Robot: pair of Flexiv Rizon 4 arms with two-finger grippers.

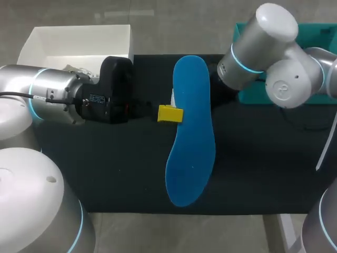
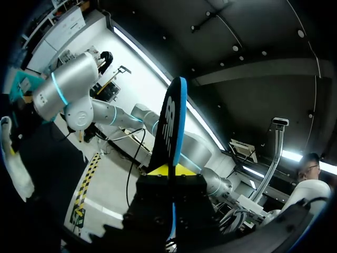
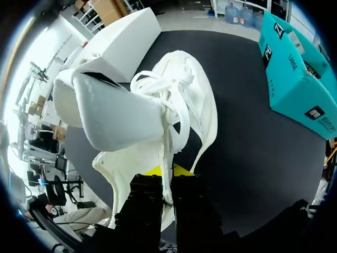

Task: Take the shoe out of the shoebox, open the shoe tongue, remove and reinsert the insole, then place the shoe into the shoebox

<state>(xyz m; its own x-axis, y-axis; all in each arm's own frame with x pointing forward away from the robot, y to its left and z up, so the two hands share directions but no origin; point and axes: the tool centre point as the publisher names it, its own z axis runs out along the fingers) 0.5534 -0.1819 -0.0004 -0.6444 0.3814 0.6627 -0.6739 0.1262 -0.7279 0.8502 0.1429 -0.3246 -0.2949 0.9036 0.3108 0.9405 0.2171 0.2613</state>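
From where I stand, the black mat [image 1: 263, 168] has its open stretch on the near and right-hand side, and nothing lies there. The far corners are hemmed in. A white open box [image 1: 79, 39] sits against the mat's far left edge, and a teal box [image 1: 321, 31] sits at the far right, partly behind the right arm [image 1: 268, 47]. The left arm [image 1: 52, 95] comes in high from the left, just in front of the white box.

The left claw [image 1: 170, 114] is clenched on the blue insole [image 1: 190, 137], with its yellow tips pinching the insole's left edge about midway along. The insole spans the middle of the mat from far to near. The left wrist camera sees it edge-on, standing straight out from between the fingers, with a dark face and a blue rim.

The overhead camera does not show the right claw's fingers, which are hidden beneath the insole. The right wrist camera shows the right claw [image 3: 168, 174] clamped on the white shoe [image 3: 195, 105]. Its fingers are almost together on the fabric at the opening, close to the loose laces [image 3: 168, 89]. The shoe stretches out ahead of that claw over the mat, between the white box and the teal box. I cannot tell whether it rests on the mat or hangs above it.
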